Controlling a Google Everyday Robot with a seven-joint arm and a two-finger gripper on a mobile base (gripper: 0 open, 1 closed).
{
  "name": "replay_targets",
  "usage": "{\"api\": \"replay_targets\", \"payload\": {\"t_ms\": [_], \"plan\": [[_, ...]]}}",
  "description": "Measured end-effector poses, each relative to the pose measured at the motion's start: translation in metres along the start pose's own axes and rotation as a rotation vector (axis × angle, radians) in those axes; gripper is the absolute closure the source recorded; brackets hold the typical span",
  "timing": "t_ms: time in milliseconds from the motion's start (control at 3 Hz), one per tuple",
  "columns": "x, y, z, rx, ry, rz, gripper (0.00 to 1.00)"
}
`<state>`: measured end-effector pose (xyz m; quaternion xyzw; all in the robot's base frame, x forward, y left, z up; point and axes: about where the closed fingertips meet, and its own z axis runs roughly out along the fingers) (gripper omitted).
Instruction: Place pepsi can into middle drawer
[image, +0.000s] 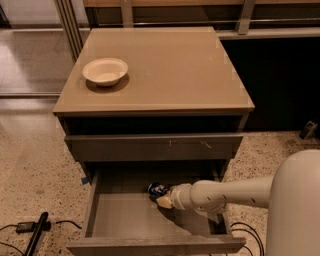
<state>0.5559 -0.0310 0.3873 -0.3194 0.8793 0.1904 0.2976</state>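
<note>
The robot's white arm (225, 192) reaches in level from the right over the open middle drawer (130, 220), with its gripper (162, 197) low near the drawer's back. The pepsi can (156, 189), dark blue with a silver end, sits inside the drawer right at the gripper's tip. Whether the claw is clamped on it cannot be told. A white bowl (105, 71) rests on the cabinet top (175, 70).

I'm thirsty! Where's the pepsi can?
In camera view, the pepsi can is inside the open middle drawer, near its back, at the gripper reaching in from the picture's right.
</note>
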Motion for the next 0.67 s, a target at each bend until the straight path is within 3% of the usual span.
{"api": "replay_targets", "payload": {"t_ms": [333, 667], "plan": [[0.0000, 0.0000, 0.0000, 0.000, 0.000, 0.000, 0.00], [0.0000, 0.0001, 0.0001, 0.000, 0.000, 0.000, 0.00]]}}
